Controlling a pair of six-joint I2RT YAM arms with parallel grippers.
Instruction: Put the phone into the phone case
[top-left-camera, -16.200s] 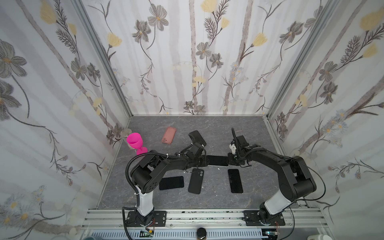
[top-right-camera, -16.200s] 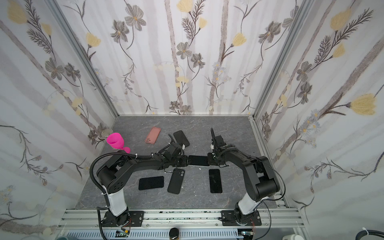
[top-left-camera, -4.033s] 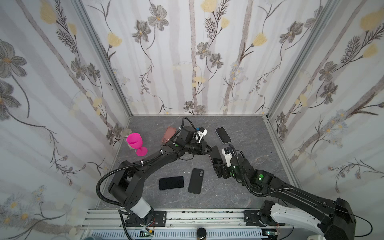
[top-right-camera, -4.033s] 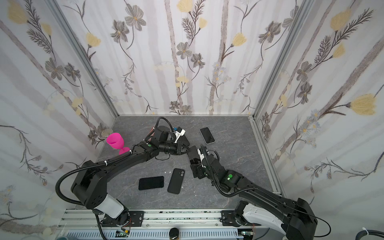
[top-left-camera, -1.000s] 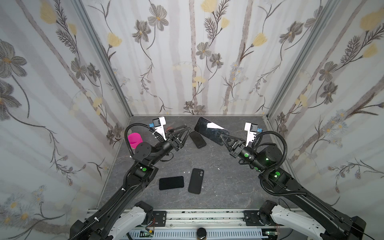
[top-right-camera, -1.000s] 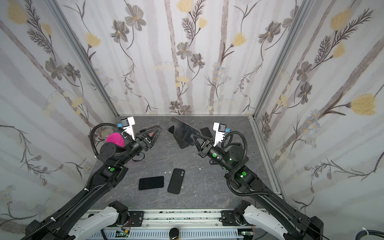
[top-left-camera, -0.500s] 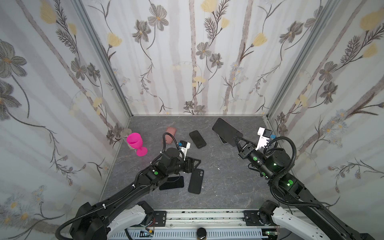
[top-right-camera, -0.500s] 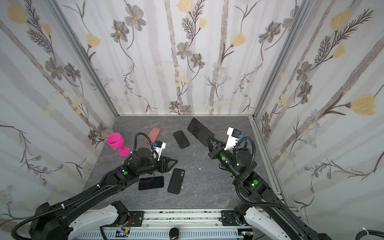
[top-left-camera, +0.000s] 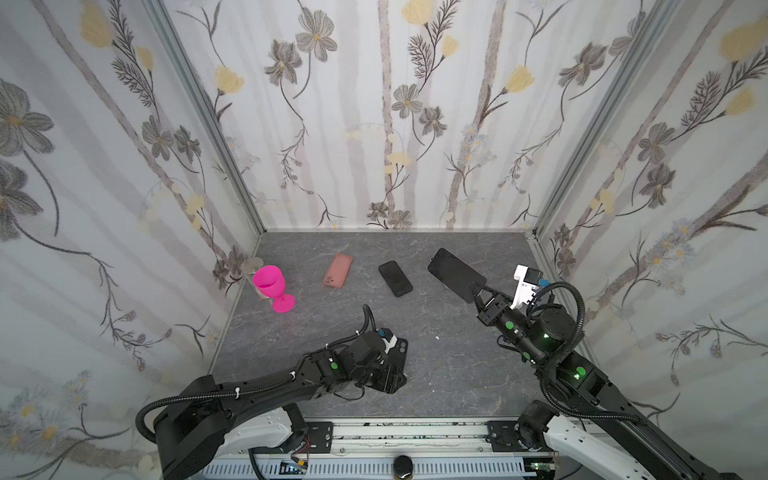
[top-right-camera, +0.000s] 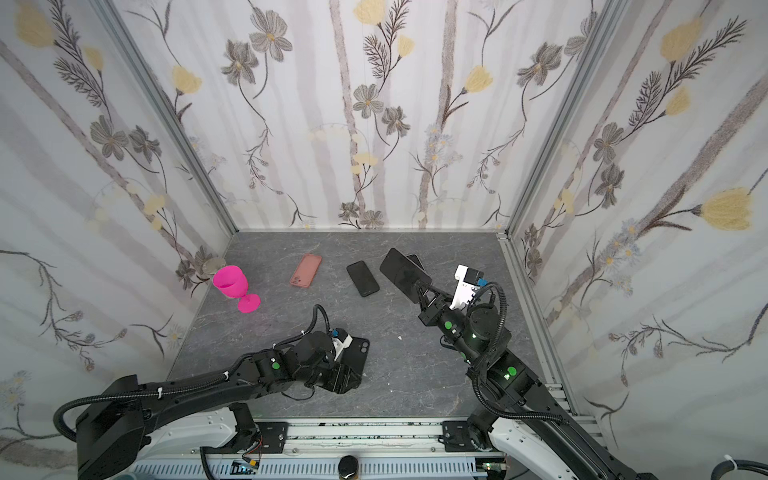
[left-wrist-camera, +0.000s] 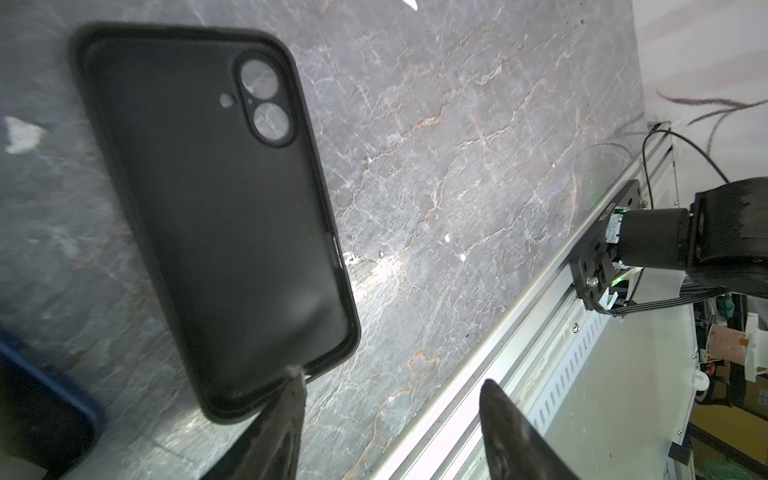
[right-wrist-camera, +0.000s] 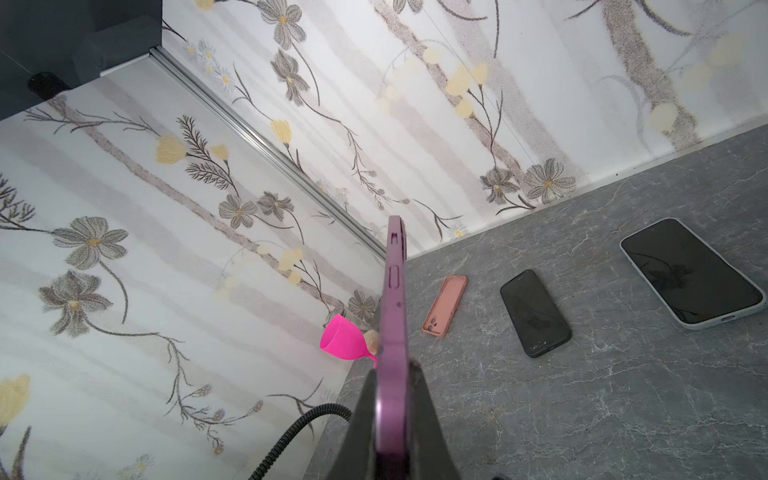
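On table, right gripper clamps phone edge-on, aloft at 2 o'clock; case looks cavity-up at 6 o'clock, left gripper spread, one fingertip at its end: best to pin case, lower phone flat, camera corners matched.

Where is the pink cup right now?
In both top views the pink cup stands upright at the far left, close to the flowered wall, with the salmon phone case to its right.

Tiny print on rail bracket illegible; nothing else.
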